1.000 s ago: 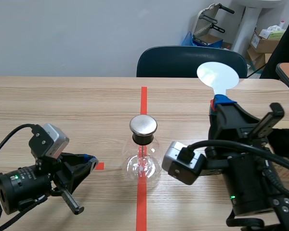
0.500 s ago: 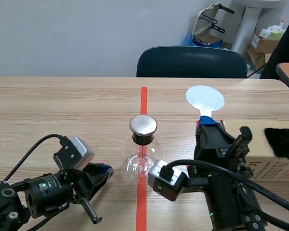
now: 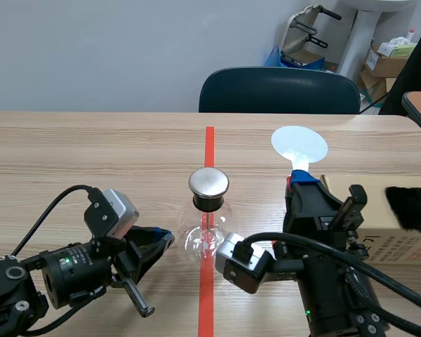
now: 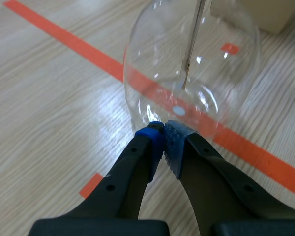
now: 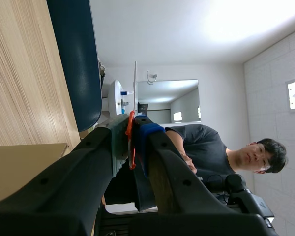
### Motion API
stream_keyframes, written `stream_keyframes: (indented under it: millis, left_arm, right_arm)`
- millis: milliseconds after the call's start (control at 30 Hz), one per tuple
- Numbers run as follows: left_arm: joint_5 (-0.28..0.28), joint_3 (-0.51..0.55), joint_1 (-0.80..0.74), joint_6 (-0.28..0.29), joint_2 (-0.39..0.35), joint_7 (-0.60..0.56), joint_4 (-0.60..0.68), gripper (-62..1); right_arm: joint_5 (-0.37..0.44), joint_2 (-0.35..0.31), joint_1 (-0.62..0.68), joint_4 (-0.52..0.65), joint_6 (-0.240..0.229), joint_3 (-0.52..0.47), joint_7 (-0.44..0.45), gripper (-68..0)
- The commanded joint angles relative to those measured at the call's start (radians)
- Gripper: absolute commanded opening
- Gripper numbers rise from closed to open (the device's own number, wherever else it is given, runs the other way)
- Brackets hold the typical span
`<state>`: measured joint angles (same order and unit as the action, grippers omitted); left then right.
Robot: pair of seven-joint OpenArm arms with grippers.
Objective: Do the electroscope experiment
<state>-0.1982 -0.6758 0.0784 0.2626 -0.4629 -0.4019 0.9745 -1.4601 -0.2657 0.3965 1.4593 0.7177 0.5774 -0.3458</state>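
Wooden desk, chair behind: clear round-bellied flask, topped w/ steel cap, stands centre on the tape line. Left gripper, pinched together on nothing, sits at its base; right gripper clamps a white paddle flat nearby. Advice: bring paddle slowly over cap, w/o bumping glass.

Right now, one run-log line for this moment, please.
left gripper: shut, tips beside flask base | right gripper: shut on white paddle, disc flat
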Motion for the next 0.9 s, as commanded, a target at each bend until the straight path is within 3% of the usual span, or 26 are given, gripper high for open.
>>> stream_keyframes:
  millis: [0, 867]
  left_arm:
    - [-0.003, 0.005, 0.008, 0.002, -0.001, -0.017, 0.023, -57.5]
    - [0.002, 0.005, 0.005, 0.001, 0.0, 0.002, 0.022, -57.5]
  right_arm:
    - [-0.001, -0.006, -0.011, 0.018, 0.006, -0.004, -0.007, -65.8]
    - [-0.001, -0.008, -0.011, 0.018, -0.005, -0.004, -0.008, -65.8]
